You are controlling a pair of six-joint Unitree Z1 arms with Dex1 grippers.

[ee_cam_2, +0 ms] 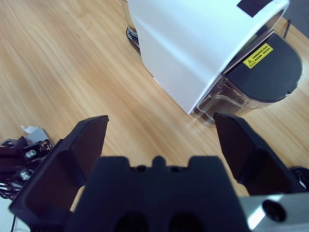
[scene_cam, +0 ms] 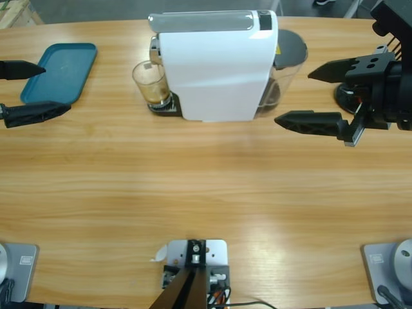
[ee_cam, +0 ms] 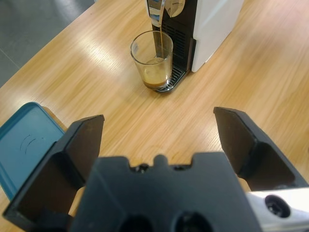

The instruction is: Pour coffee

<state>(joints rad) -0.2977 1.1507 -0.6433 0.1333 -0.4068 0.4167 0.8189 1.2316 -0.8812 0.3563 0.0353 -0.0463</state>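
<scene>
The left gripper (scene_cam: 29, 90) hangs wide open and empty at the counter's (scene_cam: 206, 193) left edge, beside a teal tray (scene_cam: 61, 71). The right gripper (scene_cam: 322, 96) gapes empty to the right of the white coffee machine (scene_cam: 219, 71). Coffee (ee_cam: 155, 77) streams into the glass (ee_cam: 151, 60) on the machine's drip grate, near the counter's far edge.

The coffee machine (scene_cam: 215, 64) sits at the back middle of the tabletop (scene_cam: 206, 193). A glass (scene_cam: 150, 84) stands on its drip tray, right under the spout, on the machine's left side in the high view, and the coffee (ee_cam: 155, 77) is in the bottom of it. A tray (scene_cam: 59, 72) lies flat off to the far left. The left gripper (scene_cam: 26, 90) hangs just beside that tray, fingers spread, and the right gripper (scene_cam: 322, 96) sits to the right of the machine, near its water tank (scene_cam: 290, 55), fingers spread too.
</scene>
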